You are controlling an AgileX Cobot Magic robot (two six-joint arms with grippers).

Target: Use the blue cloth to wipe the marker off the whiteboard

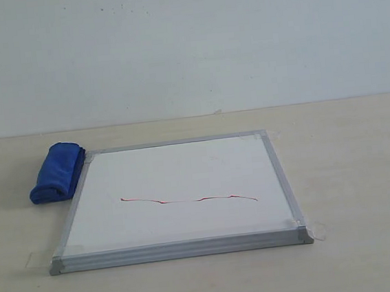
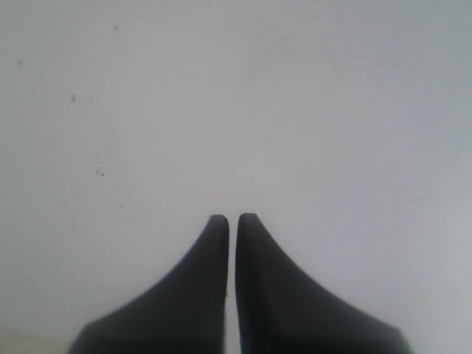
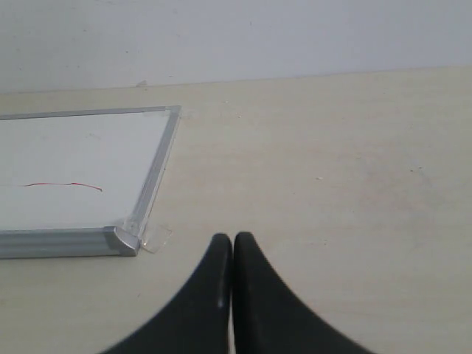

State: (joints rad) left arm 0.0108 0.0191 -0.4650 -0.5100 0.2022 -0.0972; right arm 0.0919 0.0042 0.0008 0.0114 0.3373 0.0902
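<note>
The whiteboard (image 1: 178,189) lies flat on the table, silver-framed, with clear tape at its corners. A thin wavy red marker line (image 1: 186,200) runs across its near half. The blue cloth (image 1: 58,172), a rolled bundle, rests against the board's left edge. Neither arm shows in the exterior view. My left gripper (image 2: 232,219) is shut with nothing in it and faces only a pale wall. My right gripper (image 3: 232,237) is shut and empty above bare table, off the whiteboard's (image 3: 81,169) taped corner; the end of the marker line (image 3: 66,185) shows there.
A light wooden table (image 1: 356,165) reaches back to a white wall (image 1: 185,43). Loose clear tape (image 1: 318,230) sticks out at the board's near right corner.
</note>
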